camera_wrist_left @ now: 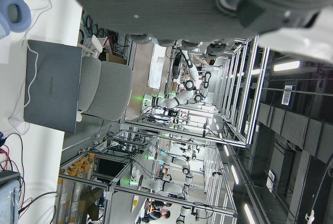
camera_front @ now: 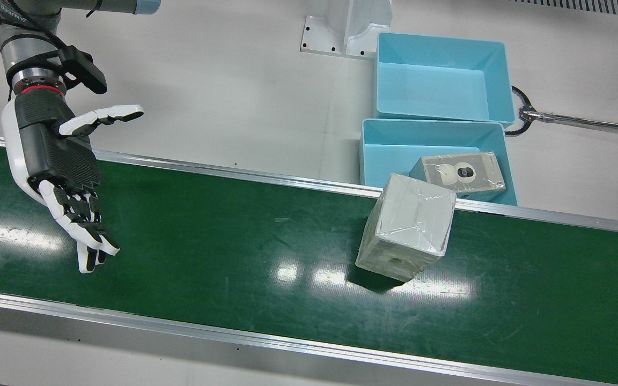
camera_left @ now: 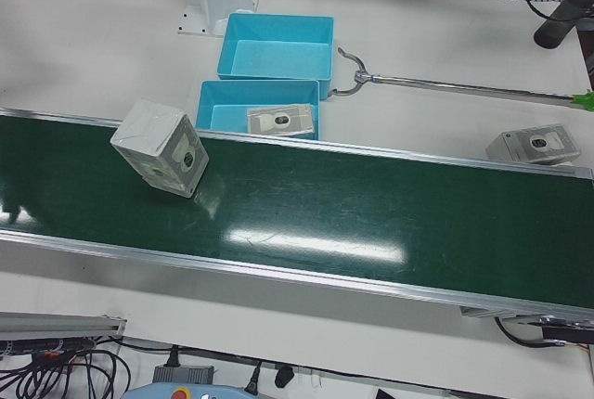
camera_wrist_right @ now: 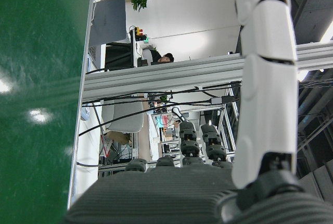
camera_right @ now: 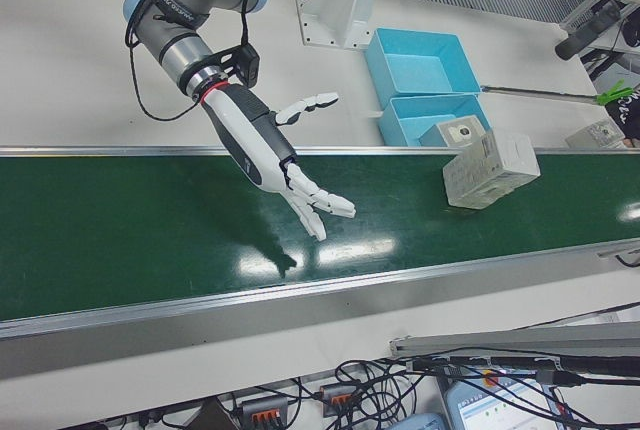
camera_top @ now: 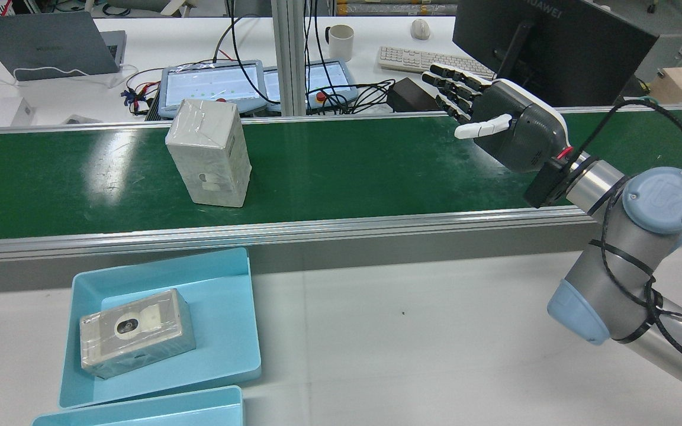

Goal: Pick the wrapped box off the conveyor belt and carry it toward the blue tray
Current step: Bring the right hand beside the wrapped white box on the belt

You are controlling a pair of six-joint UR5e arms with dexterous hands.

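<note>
The wrapped box stands tilted on the green conveyor belt, just in front of the near blue tray. It also shows in the rear view, the left-front view and the right-front view. My right hand hovers over the belt far from the box, open and empty, fingers spread; it also shows in the rear view and the right-front view. Of my left hand only the palm shows, with nothing in it.
The near tray holds another wrapped box. A second blue tray stands behind it. A metal rod with a hook lies beside the trays. One more wrapped box sits on the table past the belt's rail.
</note>
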